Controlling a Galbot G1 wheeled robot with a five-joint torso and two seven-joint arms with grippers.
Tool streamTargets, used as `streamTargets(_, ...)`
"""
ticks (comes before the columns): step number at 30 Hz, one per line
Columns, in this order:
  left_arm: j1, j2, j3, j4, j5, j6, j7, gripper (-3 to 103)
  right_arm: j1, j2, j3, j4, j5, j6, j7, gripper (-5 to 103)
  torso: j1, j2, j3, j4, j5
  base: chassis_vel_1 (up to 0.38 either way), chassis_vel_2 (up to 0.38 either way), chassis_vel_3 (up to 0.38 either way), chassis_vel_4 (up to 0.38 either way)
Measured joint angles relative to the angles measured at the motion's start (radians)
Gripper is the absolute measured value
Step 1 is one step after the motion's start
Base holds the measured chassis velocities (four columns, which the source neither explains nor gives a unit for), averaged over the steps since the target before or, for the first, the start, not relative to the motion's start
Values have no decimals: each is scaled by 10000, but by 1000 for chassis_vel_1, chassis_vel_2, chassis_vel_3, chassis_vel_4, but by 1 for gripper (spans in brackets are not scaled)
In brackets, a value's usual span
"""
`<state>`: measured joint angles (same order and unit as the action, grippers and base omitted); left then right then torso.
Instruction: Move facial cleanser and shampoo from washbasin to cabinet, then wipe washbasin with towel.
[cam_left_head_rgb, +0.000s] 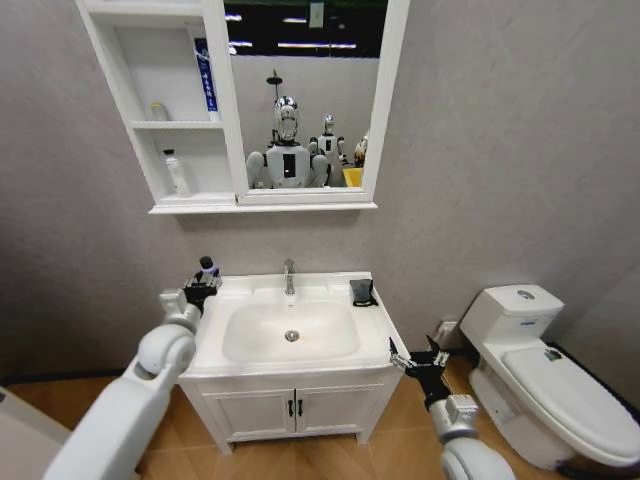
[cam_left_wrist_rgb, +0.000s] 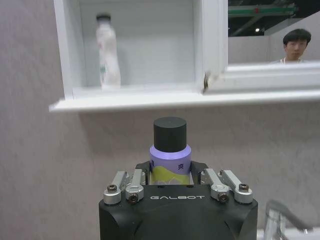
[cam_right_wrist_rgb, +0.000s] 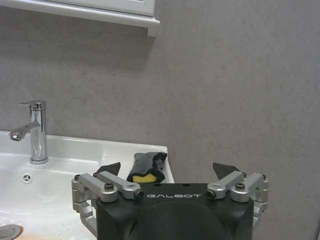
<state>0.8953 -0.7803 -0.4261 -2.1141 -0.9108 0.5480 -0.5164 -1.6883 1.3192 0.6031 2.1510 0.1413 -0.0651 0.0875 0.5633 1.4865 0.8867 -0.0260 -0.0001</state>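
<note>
At the back left corner of the white washbasin, my left gripper is shut on a purple bottle with a black cap. I cannot tell whether it is the shampoo or the facial cleanser. The white cabinet hangs above it. A white bottle stands on its lowest shelf, and a blue tube leans on a higher one. The dark towel lies bundled on the basin's back right corner. My right gripper hovers open by the front right corner, well short of the towel.
A chrome tap stands behind the oval bowl. The framed mirror adjoins the cabinet. Below the basin is a white vanity with two doors. A white toilet stands close on the right, by my right arm.
</note>
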Motion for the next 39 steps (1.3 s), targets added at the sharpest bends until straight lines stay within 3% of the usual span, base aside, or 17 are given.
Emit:
streamTargets(1,0,0,0,0,0,0,0,42,0,0,0,0,0,0,0,100,0,0,0,0,0,0,0,0,0)
streamTargets(4,-2213,1011,571,331,-1594,711,-379,42,9,44,-133,27,-95,-7,-41,100,0,0,1,-5,2,0,0,0,0)
streamTargets(5,-2213,1011,571,331,-1594,711,-379,42,9,44,-133,27,-95,-7,-41,100,0,0,1,-5,2,0,0,0,0)
streamTargets(6,-3293,1192,1002,843,-1986,941,-389,42,29,50,-159,55,-110,-17,-46,100,1,0,1,-4,-2,0,0,0,0)
streamTargets(8,-4973,1263,1867,1848,-2142,1084,-95,42,30,53,-159,97,-115,-35,-52,100,1,0,1,-3,-1,0,0,0,0)
streamTargets(9,-4973,1263,1867,1848,-2142,1084,-95,42,30,53,-159,97,-115,-35,-52,100,1,0,1,-3,-1,0,0,0,0)
streamTargets(11,-6611,1106,2892,3128,-2236,1120,203,42,-12,47,-100,133,-115,-42,-62,100,1,0,2,-6,1,0,0,0,0)
streamTargets(14,-7607,856,3523,4156,-2220,1127,471,42,-47,30,-47,148,-115,-42,-62,100,4,-1,3,-8,0,0,0,0,0)
streamTargets(19,-8921,167,4328,5717,-1660,1026,1066,42,-99,11,-18,213,-106,-42,-63,100,3,0,2,-2,1,0,0,0,0)
streamTargets(29,-10229,-1163,4941,7961,-898,953,1780,42,-130,6,31,183,-98,-23,-52,100,3,-1,3,-7,2,0,0,0,0)
streamTargets(39,-10448,-1440,4945,8796,-869,1540,1829,42,7,-114,23,42,53,-36,-31,100,3,-1,1,-3,1,0,0,0,0)
